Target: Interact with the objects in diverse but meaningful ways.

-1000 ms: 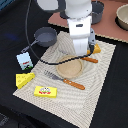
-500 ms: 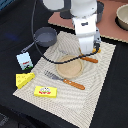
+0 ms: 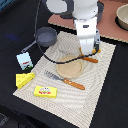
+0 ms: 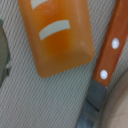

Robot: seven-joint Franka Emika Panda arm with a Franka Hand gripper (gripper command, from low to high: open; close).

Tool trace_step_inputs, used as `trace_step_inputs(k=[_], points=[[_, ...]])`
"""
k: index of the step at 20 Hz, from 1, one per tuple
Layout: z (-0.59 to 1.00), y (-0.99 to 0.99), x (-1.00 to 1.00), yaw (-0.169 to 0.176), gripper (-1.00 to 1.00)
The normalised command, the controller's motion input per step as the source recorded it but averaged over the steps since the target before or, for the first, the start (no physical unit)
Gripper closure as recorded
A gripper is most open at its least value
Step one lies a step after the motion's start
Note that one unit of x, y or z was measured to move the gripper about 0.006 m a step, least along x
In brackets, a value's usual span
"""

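The orange-brown bread loaf (image 4: 57, 35) with white slashes lies on the placemat and takes up the upper middle of the wrist view, very close under the camera. In the exterior view only a bit of it (image 3: 97, 50) shows beside my gripper (image 3: 91, 49), which hangs low over it. My fingers are open. The dark grey pan (image 3: 46, 36) sits at the mat's far left corner. The pale blue milk carton (image 3: 23, 60), yellow cheese wedge (image 3: 25, 80) and flat yellow box (image 3: 45, 91) lie along the exterior view's left.
A woven beige placemat (image 3: 102, 80) holds a round wooden plate (image 3: 70, 66), an orange-handled fork (image 3: 67, 81) and an orange-handled knife (image 4: 107, 55) next to the loaf. A bowl (image 3: 122, 16) stands at the back right. A black cable (image 3: 45, 55) crosses the mat.
My arm has shifted slightly towards the exterior view's right, over the loaf. The objects on the mat have not moved.
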Motion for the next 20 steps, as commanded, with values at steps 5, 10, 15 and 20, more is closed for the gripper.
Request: trace_step_inputs(k=[5,10,15,20], points=[[0.05,0.44,0.48,0.0,-1.0],[0.14,0.42,0.61,0.0,-1.0],[0.19,0.36,0.71,0.0,-1.0],[0.22,0.3,0.71,0.0,-1.0]])
